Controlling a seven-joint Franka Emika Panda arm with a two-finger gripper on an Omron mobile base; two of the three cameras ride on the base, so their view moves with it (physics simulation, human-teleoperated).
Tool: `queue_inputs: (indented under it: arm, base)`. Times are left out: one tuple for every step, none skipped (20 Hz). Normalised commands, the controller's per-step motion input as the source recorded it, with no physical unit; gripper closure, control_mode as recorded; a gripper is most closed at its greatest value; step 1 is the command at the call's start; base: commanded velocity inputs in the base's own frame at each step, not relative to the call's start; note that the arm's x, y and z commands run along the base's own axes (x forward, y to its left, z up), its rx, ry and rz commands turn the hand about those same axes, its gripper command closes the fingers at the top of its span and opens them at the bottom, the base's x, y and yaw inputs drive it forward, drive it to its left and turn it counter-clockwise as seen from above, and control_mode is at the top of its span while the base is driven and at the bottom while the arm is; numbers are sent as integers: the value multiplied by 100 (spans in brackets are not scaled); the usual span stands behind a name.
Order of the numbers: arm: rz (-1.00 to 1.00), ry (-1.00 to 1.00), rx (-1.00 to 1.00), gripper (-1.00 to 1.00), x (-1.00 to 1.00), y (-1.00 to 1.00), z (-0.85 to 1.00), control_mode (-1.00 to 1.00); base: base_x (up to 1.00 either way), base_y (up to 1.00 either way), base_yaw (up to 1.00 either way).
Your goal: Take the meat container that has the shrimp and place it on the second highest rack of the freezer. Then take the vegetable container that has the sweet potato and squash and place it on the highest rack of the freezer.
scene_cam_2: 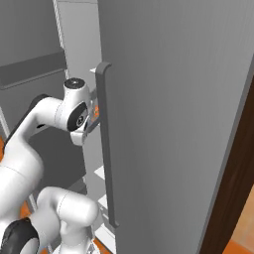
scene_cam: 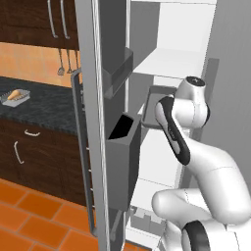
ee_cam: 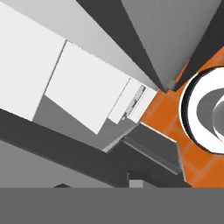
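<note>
The freezer [scene_cam: 147,29] stands open and my arm reaches into it. A grey meat container [scene_cam: 153,104] hangs in the gap just under the highest rack [scene_cam: 169,62], right at my hand. The second highest rack below it is mostly hidden by the tray and my arm. My gripper [scene_cam_2: 91,123] is shut on the container, whose dark rim [ee_cam: 65,144] crosses the hand view. The shrimp is partly hidden. The vegetable container [scene_cam: 15,96] sits on the dark counter at far left. Tan-orange vegetables [scene_cam: 16,92] lie in it, and I cannot tell the sweet potato from the squash.
The open freezer door [scene_cam: 90,98] stands left of my arm, with grey bins [scene_cam: 122,147] jutting toward the opening. The closed fridge door with its bar handle [scene_cam_2: 106,149] is tight on the right. Lower white shelves [ee_cam: 87,87] and the orange floor [ee_cam: 164,113] lie below.
</note>
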Motion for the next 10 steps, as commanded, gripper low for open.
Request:
queue_inputs:
  arm:
    - [0,-45,0,100,0,-21,-21,-100]
    - [0,-39,0,100,0,-21,-21,-100]
    - [0,-24,0,100,17,-26,-8,-100]
    - [0,-9,0,100,38,-21,-1,-100]
    - [0,0,0,100,53,-16,0,-100]
    - [0,0,0,100,60,-14,0,-100]
    - [0,1,-1,100,61,-12,0,-100]
    - [0,3,-2,100,57,-6,0,-100]
    - [0,5,-5,100,53,0,-5,-100]
    - [0,10,-9,100,61,0,-4,-100]
  base:
    - [0,0,0]
    - [0,0,0]
    - [0,0,0]
    - [0,0,0]
    - [0,0,0]
    - [0,0,0]
    - [0,0,0]
    - [0,0,0]
    - [0,0,0]
    - [0,0,0]
